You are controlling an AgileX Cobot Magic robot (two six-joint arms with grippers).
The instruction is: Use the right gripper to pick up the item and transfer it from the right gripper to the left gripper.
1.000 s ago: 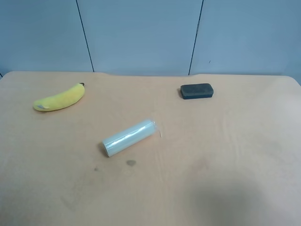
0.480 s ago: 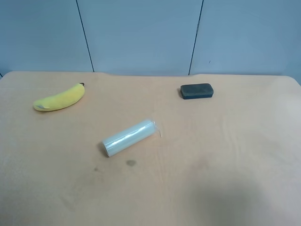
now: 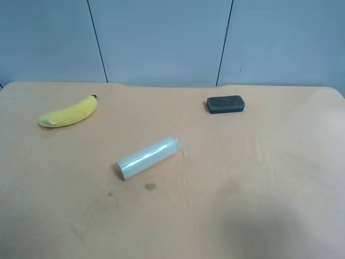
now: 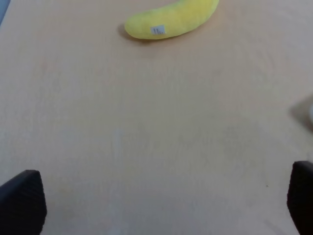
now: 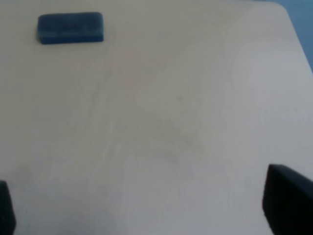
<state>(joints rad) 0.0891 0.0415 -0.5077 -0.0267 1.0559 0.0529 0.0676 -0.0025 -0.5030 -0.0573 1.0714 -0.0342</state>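
Observation:
Three things lie on the tan table [image 3: 259, 178]. A pale translucent roll [image 3: 147, 157] lies in the middle, a yellow plush banana [image 3: 69, 112] at the far left and a dark rectangular block [image 3: 226, 104] at the far right. Neither arm shows in the exterior high view. My right gripper [image 5: 146, 208] is open and empty above bare table, with the block [image 5: 71, 27] well ahead of it. My left gripper [image 4: 161, 200] is open and empty above bare table, with the banana [image 4: 172, 18] ahead of it.
Blue-grey wall panels [image 3: 161, 38] stand behind the table's far edge. A small dark stain [image 3: 150, 186] marks the table just in front of the roll. The table's corner [image 5: 286, 10] shows in the right wrist view.

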